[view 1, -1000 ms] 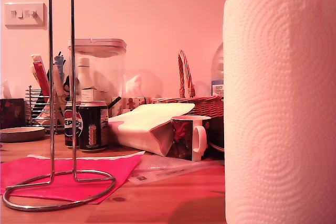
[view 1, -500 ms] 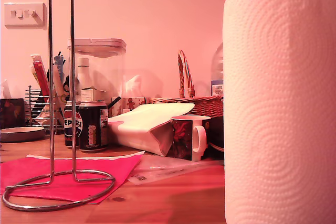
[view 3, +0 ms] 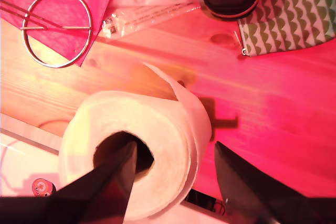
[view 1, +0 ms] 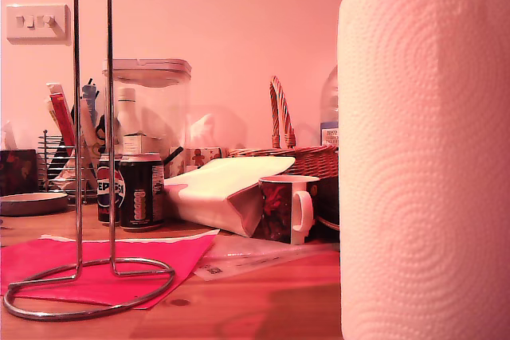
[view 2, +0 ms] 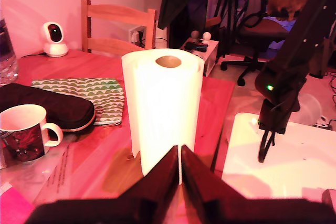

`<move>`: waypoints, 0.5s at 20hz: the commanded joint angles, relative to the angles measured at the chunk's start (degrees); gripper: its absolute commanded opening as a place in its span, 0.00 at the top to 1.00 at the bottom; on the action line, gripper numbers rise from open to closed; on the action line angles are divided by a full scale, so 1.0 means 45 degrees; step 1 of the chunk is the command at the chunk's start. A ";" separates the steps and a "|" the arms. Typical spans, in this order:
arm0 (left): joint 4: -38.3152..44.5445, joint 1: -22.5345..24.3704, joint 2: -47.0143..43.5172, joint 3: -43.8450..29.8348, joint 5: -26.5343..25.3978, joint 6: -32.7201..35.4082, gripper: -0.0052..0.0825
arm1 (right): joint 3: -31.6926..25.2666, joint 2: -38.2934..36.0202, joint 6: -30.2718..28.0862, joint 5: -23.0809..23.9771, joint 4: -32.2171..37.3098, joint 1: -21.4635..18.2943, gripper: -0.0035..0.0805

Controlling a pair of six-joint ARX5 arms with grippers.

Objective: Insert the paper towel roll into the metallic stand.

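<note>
Progress: not inserted; paper towel roll [view 1: 426,157] stands on worktop [view 1: 255,308], exterior view's right, well apart from empty stand [view 1: 92,141] at left.
First end effector [view 2: 180,169]: pressed together, near roll.
Second end effector [view 3: 173,174]: spread, one finger above core, wall unpinched.
Left: grip, lift, thread.
Writing: "PEPSI" on can [view 1: 131,193].

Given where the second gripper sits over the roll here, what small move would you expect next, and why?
Probably lower my second gripper a little and close. One of its fingers already lines up with the paper towel roll's hollow core, the other sits outside the wall, so closing would pinch the wall. The roll stands on the table, apart from the metallic stand.
</note>
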 commanded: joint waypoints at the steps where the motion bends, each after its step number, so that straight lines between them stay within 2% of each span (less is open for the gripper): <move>1: 0.0097 -0.0044 0.0044 -0.0185 -0.0053 0.0019 0.96 | -0.0792 0.0257 -0.0073 -0.0015 -0.0010 0.0053 0.45; 6: 0.0097 -0.0044 0.0044 -0.0185 -0.0180 0.0019 0.96 | -0.1569 0.0257 -0.0325 -0.0369 -0.0005 0.0053 0.45; 10: 0.0097 -0.0044 0.0044 -0.0185 -0.0350 0.0019 0.96 | -0.1617 0.0257 -0.0330 -0.0437 -0.0005 0.0219 0.45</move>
